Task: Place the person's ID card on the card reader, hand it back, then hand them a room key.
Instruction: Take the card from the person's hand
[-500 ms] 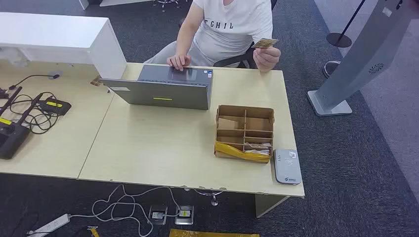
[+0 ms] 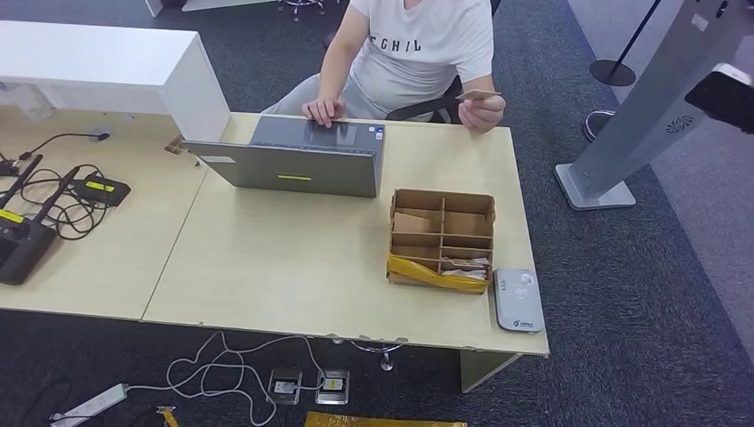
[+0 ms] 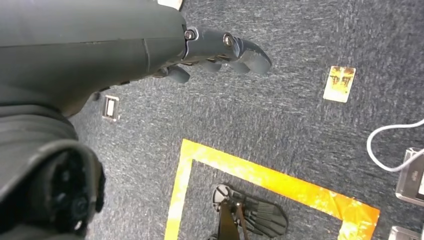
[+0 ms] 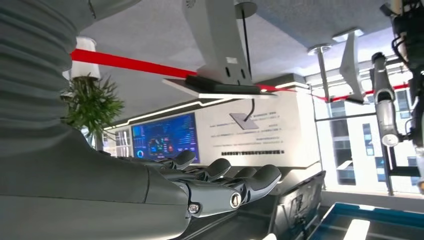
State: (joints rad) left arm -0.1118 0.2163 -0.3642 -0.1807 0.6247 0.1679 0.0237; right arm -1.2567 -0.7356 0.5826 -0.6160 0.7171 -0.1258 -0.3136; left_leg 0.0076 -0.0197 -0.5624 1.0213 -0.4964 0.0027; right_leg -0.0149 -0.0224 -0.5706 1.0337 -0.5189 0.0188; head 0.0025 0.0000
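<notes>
Here, at the top centre of the head view, the person (image 2: 418,44) pinches the ID card (image 2: 478,94) above the desk's (image 2: 293,267) far edge. The reader (image 2: 518,300) lies at lower right on the desk, just beside the box (image 2: 440,238). The right hand (image 4: 220,182) holds nothing, fingers stretched out, close together. The left hand (image 3: 220,50) hangs over carpet, fingers loosely curled, empty.
</notes>
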